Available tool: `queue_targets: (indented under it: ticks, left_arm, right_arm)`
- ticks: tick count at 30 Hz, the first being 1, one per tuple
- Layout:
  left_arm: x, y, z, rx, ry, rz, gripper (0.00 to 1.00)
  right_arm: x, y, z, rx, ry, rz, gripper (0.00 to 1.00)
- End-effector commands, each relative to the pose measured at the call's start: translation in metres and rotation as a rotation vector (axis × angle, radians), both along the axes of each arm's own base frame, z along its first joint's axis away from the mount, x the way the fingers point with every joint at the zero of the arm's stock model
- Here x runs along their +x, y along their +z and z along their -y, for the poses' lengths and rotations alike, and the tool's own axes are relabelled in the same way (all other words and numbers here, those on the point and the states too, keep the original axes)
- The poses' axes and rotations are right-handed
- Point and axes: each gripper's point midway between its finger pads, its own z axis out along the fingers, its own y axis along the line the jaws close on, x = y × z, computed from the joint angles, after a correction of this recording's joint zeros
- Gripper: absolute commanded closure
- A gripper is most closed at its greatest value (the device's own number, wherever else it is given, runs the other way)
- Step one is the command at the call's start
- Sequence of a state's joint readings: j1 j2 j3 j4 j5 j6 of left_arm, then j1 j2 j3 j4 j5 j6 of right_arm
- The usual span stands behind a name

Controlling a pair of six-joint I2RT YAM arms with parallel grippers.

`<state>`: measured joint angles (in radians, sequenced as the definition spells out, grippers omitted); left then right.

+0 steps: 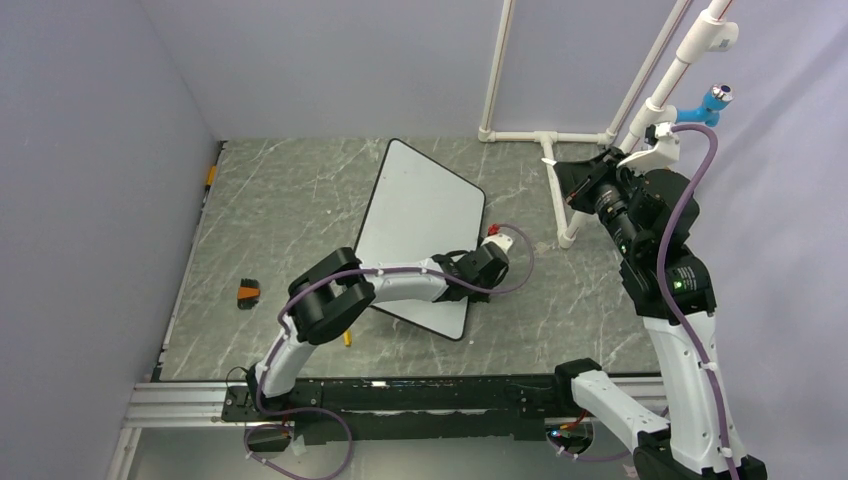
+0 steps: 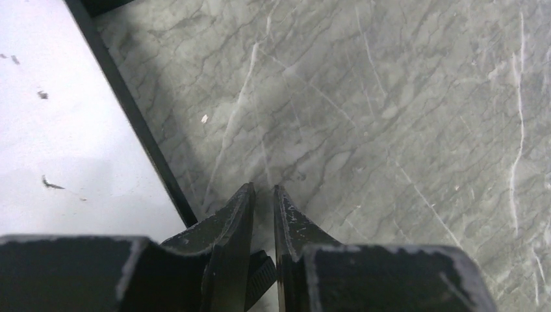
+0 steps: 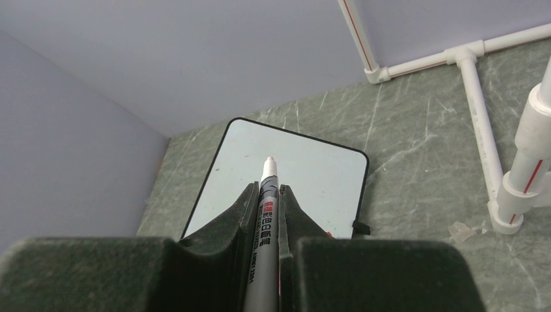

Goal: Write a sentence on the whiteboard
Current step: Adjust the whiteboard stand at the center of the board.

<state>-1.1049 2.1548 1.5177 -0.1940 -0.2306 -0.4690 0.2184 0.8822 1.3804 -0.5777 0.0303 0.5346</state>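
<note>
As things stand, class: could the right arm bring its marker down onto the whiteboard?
Probably yes. The right pincer grips the marker, raised above the whiteboard. The far half is bare; the left pincer sits only at the near right edge.

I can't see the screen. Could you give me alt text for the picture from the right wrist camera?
A dark two-fingered robot hand grips a grey marker, its white tip pointing ahead at a blank whiteboard lying flat on a grey marbled table. White plastic pipes stand at the right, and pale lilac walls rise behind.
</note>
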Motion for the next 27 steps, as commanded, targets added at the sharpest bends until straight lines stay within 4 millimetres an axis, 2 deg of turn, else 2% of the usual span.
queue_targets:
  ticks: [1, 10, 12, 19, 23, 27]
  left_arm:
    - [-0.019, -0.019, -0.034, 0.073, -0.015, -0.052, 0.77]
    - [-0.040, -0.027, -0.104, 0.236, -0.065, -0.020, 0.77]
    - [-0.043, -0.028, -0.118, 0.274, -0.072, -0.011, 0.78]
    - [-0.047, -0.032, -0.168, 0.381, -0.071, 0.015, 0.78]
    - [-0.050, -0.033, -0.181, 0.372, -0.076, 0.007, 0.77]
    - [-0.060, -0.021, -0.173, 0.322, -0.148, -0.014, 0.76]
  right_arm:
    - [0.001, 0.008, -0.004, 0.027, 0.019, 0.042, 1.00]
    - [0.008, -0.003, -0.007, 0.042, 0.021, 0.022, 1.00]
    - [0.009, -0.006, -0.013, 0.050, 0.050, 0.016, 1.00]
    - [0.014, -0.017, -0.019, 0.067, 0.072, -0.008, 1.00]
    - [0.016, -0.022, -0.021, 0.068, 0.079, -0.018, 1.00]
    - [0.017, -0.028, -0.020, 0.059, 0.077, -0.028, 1.00]
